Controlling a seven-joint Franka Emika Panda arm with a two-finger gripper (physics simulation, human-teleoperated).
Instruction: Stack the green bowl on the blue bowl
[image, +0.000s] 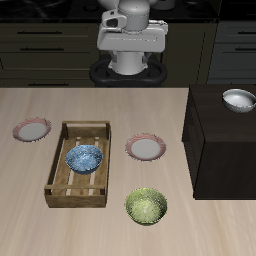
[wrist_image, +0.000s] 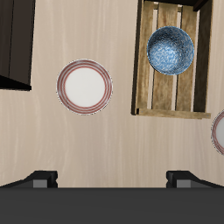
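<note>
Fingers (wrist_image: 39, 179) spread wide, nothing held. Green bowl (image: 146, 206) located near table's front edge; blue bowl (image: 85, 158) seated in wooden crate (image: 54, 170). Green bowl judged rigid, light, slippery; rim grasp advised.

Green bowl (image: 146, 206) on table (image: 30, 220) near front edge. Blue bowl (image: 84, 158) inside wooden crate (image: 52, 170). Two pink-rimmed plates (image: 146, 148) (image: 31, 129) flank crate. White bowl (image: 238, 99) on dark cabinet (image: 220, 150). Robot base (image: 128, 50) at back.

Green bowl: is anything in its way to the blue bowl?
Only the wooden tray's wall. The green bowl sits on the table near the front edge; the blue bowl lies inside the tray, so lift over the side.
</note>
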